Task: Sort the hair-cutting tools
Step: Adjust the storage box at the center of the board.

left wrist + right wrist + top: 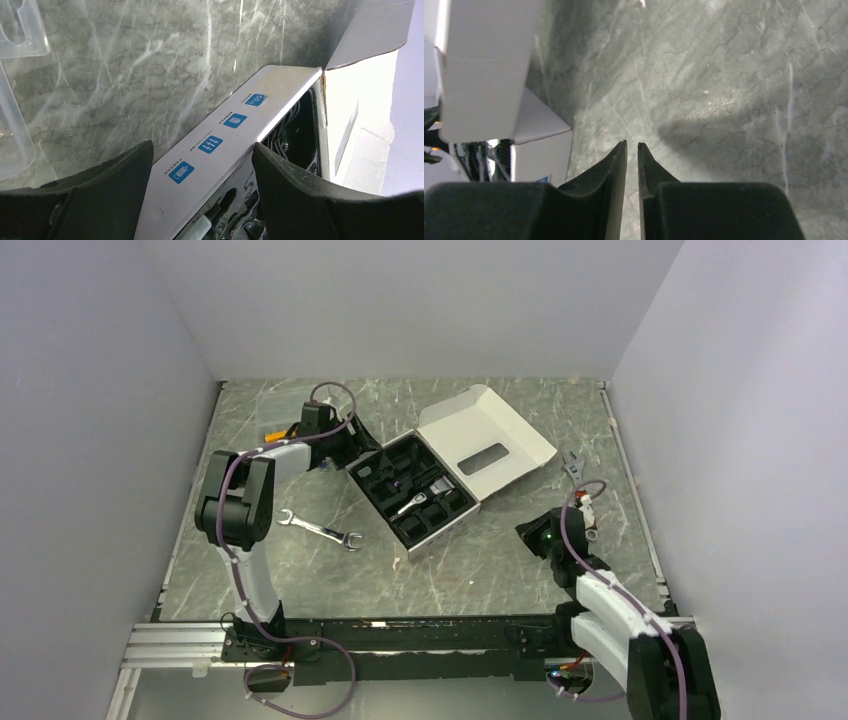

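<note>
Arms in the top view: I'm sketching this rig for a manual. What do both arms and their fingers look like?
The left arm and right arm have white shell links between black joints, a purple cable looped along each. A green light glows near the right wrist. The left gripper and right gripper carry matte black wedge-shaped fingers.

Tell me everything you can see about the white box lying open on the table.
The white box looks like thin cardboard and lies diagonally on the marbled table, its hinged lid thrown open toward the far right, with a dark rounded window in it. Inside sits a black moulded insert of compartments; a silver-and-black clipper lies in one. A row of blue square icons runs along one side wall. The left gripper is open with its fingers either side of that wall; contact cannot be told.
</note>
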### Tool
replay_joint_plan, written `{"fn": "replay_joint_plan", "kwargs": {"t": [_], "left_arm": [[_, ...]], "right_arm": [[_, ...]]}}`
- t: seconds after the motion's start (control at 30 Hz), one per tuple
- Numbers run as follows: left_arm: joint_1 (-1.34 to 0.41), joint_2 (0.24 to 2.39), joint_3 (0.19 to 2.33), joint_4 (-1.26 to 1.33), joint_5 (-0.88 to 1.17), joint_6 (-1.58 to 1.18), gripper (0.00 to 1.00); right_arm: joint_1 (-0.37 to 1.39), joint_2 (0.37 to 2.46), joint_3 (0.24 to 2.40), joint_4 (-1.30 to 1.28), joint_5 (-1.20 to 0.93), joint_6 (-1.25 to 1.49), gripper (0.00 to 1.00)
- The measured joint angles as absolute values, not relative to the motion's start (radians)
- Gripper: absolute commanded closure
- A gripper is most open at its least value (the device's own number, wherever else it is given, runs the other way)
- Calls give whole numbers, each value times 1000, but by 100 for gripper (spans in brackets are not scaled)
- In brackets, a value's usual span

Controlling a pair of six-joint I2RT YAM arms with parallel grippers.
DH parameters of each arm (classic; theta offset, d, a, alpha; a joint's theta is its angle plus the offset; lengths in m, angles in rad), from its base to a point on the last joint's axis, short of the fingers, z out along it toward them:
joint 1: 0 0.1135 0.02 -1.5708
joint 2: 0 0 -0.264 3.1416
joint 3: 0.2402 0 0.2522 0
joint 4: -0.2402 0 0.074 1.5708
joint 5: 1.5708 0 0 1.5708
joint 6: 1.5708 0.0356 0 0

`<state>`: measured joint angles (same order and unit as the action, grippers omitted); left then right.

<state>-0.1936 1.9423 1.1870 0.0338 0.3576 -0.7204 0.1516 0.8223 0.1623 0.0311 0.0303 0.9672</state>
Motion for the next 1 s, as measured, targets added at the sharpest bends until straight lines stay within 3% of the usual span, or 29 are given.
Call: {"fn": "replay_joint_plan", "kwargs": {"t": [0.17, 0.53, 1.0], "left_arm": [[-204, 1929, 1164, 55, 337, -724, 22], [-238, 1866, 1020, 146, 317, -757, 23], [-336, 1806, 830, 363, 337, -861, 24]], "right_arm": [[148, 1062, 170, 208, 18, 981, 82], [87, 1612, 397, 683, -147, 1016, 52], [-11, 1893, 491, 1076, -444, 1011, 46]]}}
